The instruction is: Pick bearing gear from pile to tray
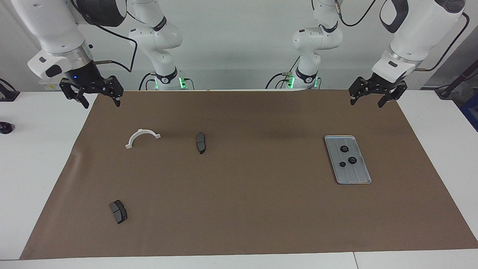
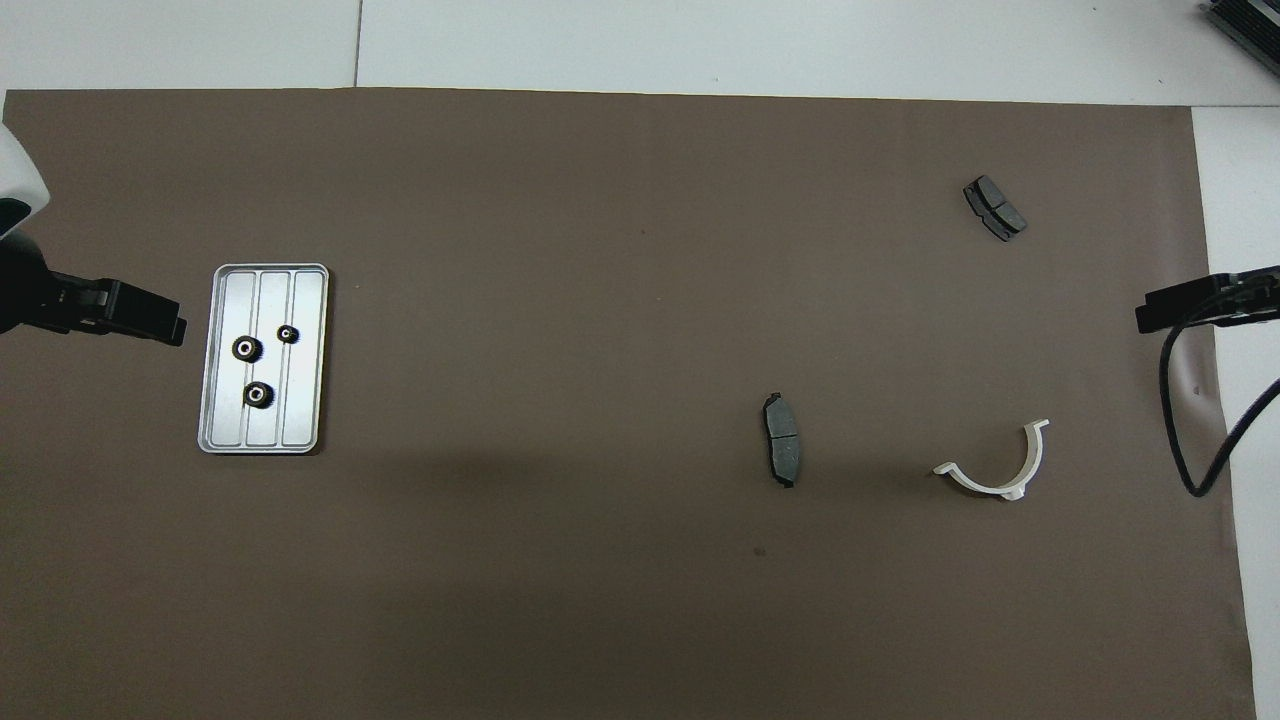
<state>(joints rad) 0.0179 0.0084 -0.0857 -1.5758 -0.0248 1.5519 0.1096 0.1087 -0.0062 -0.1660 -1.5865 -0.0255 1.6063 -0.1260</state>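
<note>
Grey pad [image 1: 118, 211] | silver ridged tray [image 1: 360, 178]: three black gears [image 1: 352, 160] | both jaws spread

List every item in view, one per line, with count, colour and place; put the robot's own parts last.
tray: 1, silver-grey, on the brown mat toward the left arm's end of the table.
bearing gears: 3, black, lying in the tray, apart from one another.
white half-ring: 1, white, on the mat toward the right arm's end.
dark grey pads: 2, dark grey; one beside the half-ring toward the table's middle, one farther from the robots.
brown mat: 1, brown, covering most of the white table.
left gripper: 1, black, open, raised over the mat's edge at the left arm's end, waiting.
right gripper: 1, black, open, raised over the mat's corner at the right arm's end.
</note>
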